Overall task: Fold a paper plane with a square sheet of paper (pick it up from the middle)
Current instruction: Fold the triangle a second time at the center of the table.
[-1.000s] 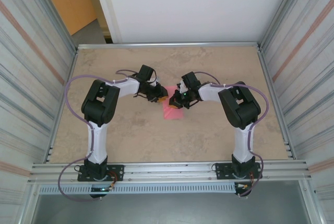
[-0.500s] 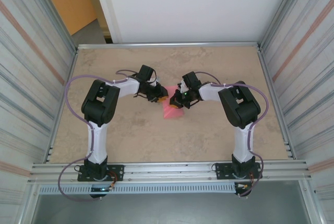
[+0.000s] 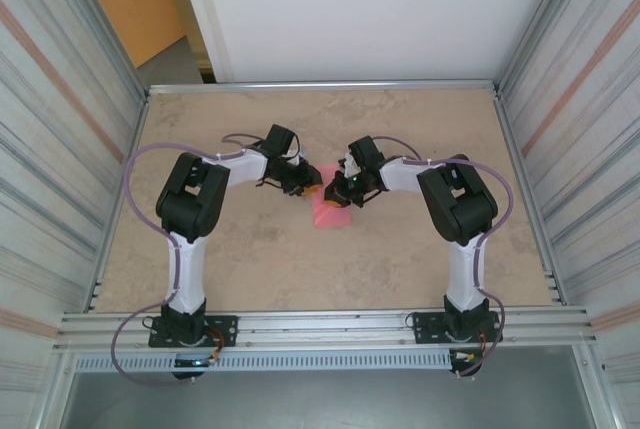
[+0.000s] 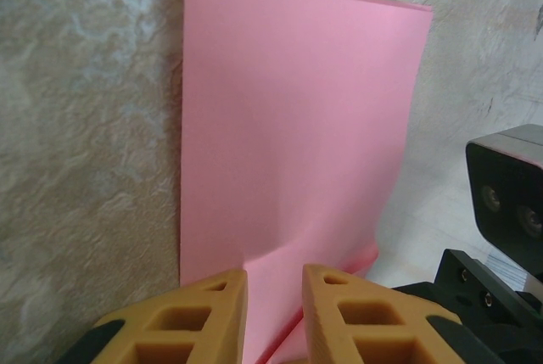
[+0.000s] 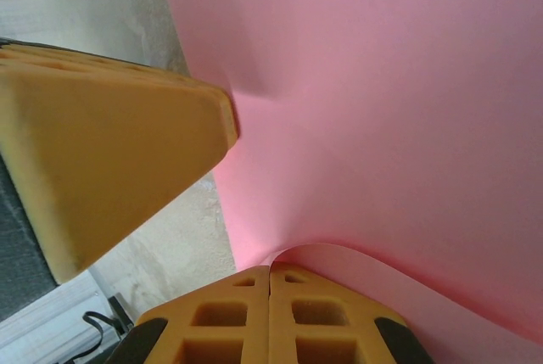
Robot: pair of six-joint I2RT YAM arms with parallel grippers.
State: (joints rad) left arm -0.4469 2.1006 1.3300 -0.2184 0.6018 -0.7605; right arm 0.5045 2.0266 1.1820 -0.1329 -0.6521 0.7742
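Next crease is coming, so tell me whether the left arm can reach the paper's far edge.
Likely yes: the left gripper sits at the paper's near edge, bare sheet beyond; the right gripper pinches it aside.

The pink sheet of paper lies near the middle of the worktop, doubled into a rectangle, its far end bowed upward.

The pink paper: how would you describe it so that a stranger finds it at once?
Start at the beige marbled table, then its middle, where the left hand and the right hand stand close together. The pink paper lies at their tips, toward the near edge. It is the only pink thing there, thin and straight-edged.
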